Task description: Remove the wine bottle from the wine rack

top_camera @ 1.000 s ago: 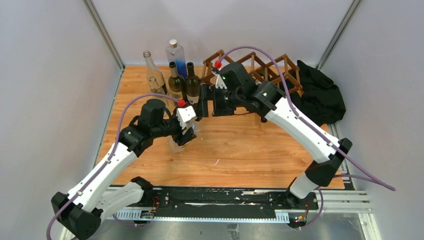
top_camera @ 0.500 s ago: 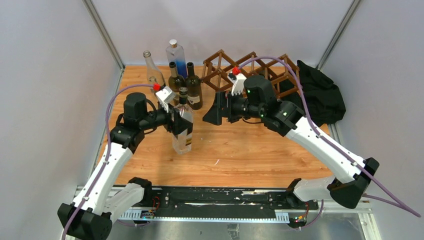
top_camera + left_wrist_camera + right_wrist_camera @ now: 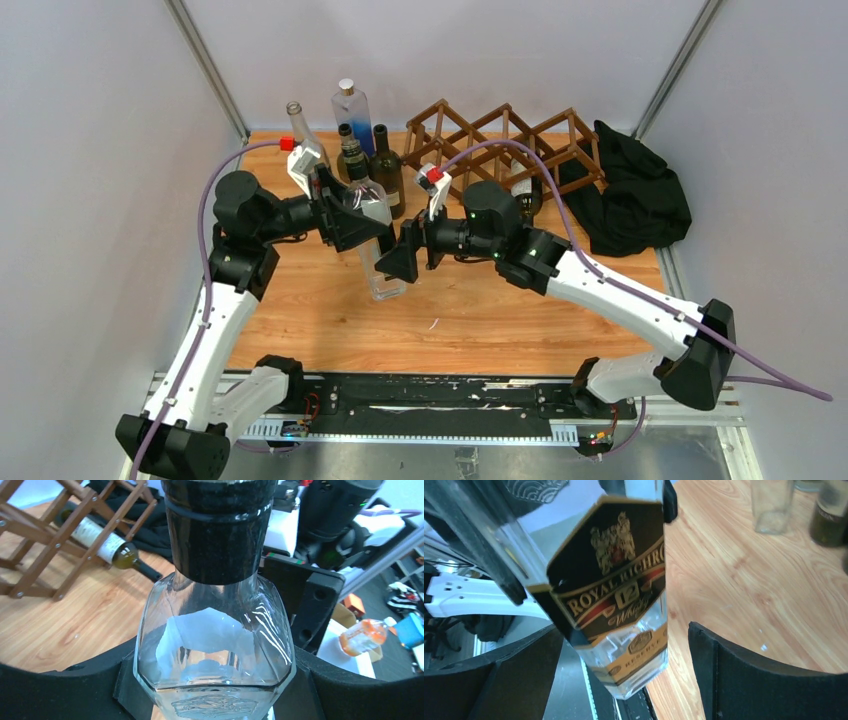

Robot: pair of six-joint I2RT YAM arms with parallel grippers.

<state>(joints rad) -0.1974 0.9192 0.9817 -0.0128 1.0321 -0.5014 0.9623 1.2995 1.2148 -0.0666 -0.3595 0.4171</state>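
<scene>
The brown wooden wine rack (image 3: 500,135) stands at the back of the table. A dark wine bottle (image 3: 527,192) with a white label lies in its lower right opening; it also shows in the left wrist view (image 3: 100,547). My left gripper (image 3: 350,215) is shut on the shoulders of a clear square whisky bottle (image 3: 380,262) and holds it tilted, left of the rack. My right gripper (image 3: 405,262) is open, its jaws on either side of that bottle's base (image 3: 634,645), with a gap showing. Neither gripper is at the rack.
Several bottles stand at the back left: a tall clear one (image 3: 300,140), a clear one with a white cap (image 3: 352,108) and a dark one (image 3: 387,165). A black cloth heap (image 3: 640,190) lies right of the rack. Grey walls close in both sides.
My left gripper has lifted the whisky bottle and tilted it. My right gripper has come away from the rack, moving left and nearer, and now straddles the bottle's base.
</scene>
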